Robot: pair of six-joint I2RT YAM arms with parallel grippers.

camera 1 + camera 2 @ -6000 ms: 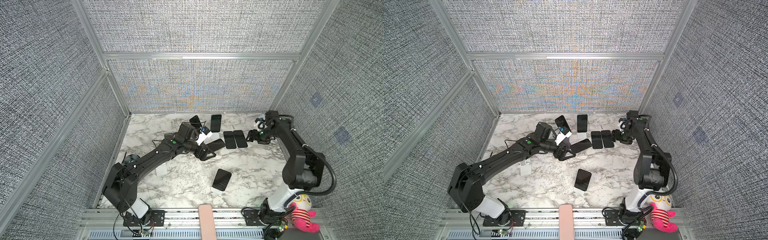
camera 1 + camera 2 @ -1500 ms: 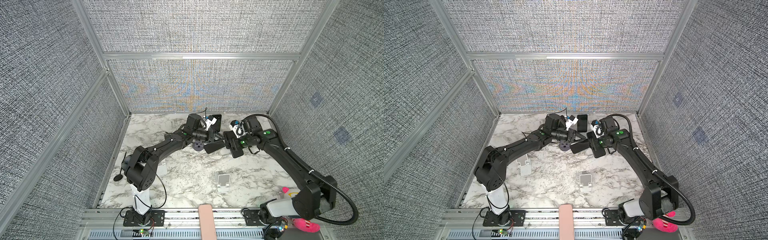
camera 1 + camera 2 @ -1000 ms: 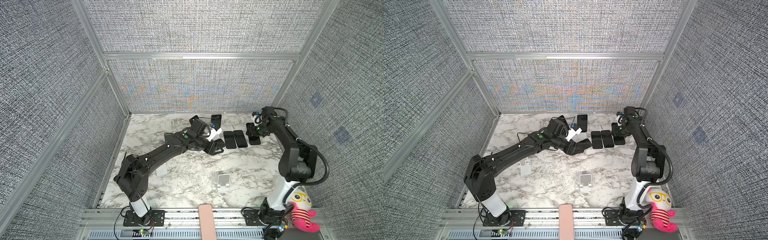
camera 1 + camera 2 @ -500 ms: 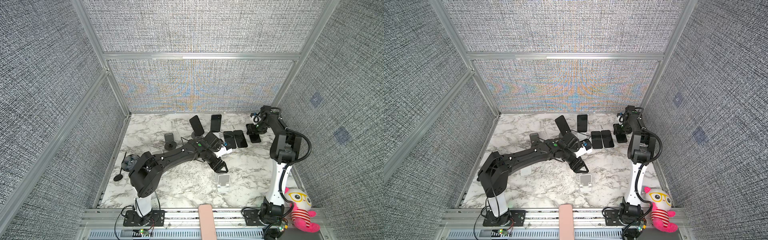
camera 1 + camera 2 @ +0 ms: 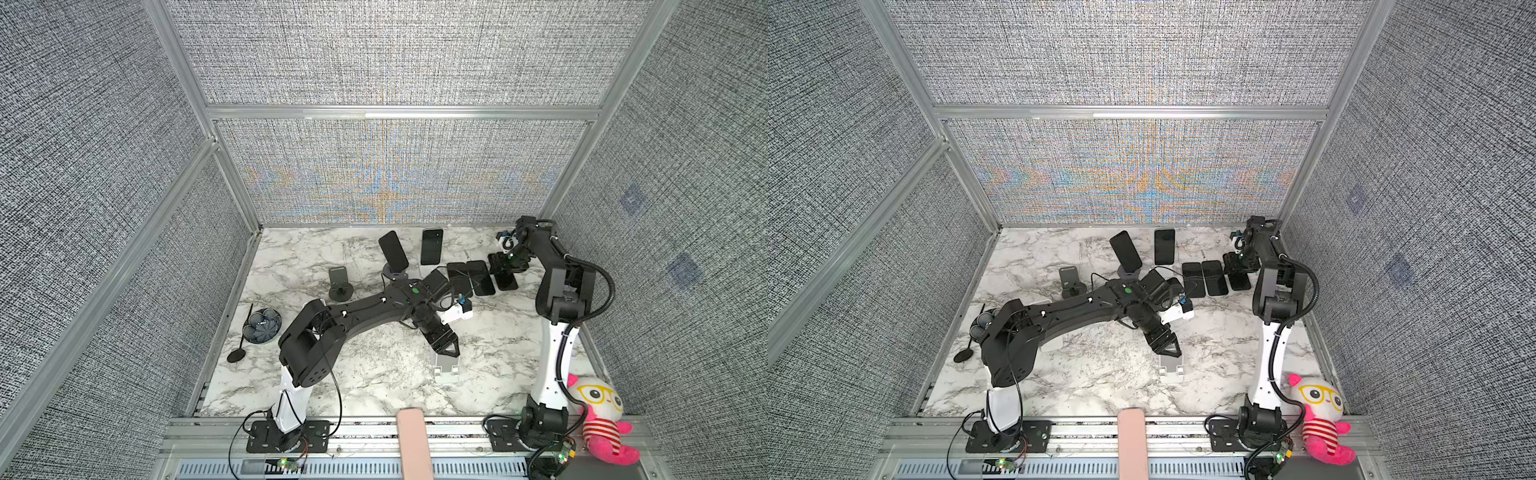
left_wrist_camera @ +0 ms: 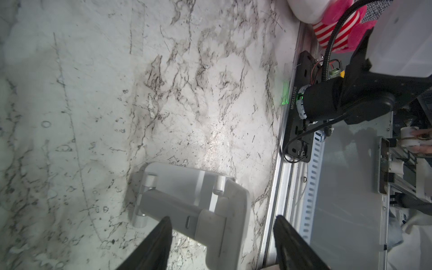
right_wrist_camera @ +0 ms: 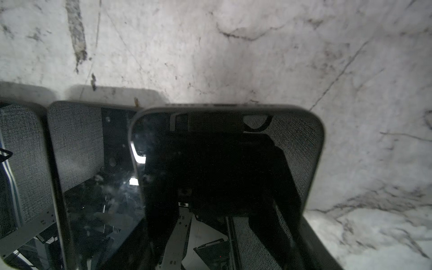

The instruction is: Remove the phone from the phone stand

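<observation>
A black phone [image 5: 392, 255] leans on a round black phone stand [image 5: 395, 276] at the back. A second phone [image 5: 431, 246] stands upright beside it. My left gripper [image 5: 446, 352] is open and hangs just over an empty white stand [image 5: 444, 368]. In the left wrist view the white stand [image 6: 194, 201] lies between the spread fingers of the left gripper [image 6: 223, 218]. My right gripper [image 5: 506, 270] is at the back right. Its fingers sit at the long edges of a dark phone [image 7: 224, 152] beside the flat row.
Two phones [image 5: 469, 279] lie flat at the back. An empty black stand [image 5: 340, 282], a dark ribbed bowl [image 5: 262, 326] and a black spoon [image 5: 239, 353] are on the left. A plush toy [image 5: 598, 415] sits by the right arm's base. Padded walls enclose three sides.
Over the last second my left gripper came forward from the back phones to the white stand and now sits a little nearer to it. The right gripper stayed on its phone.
</observation>
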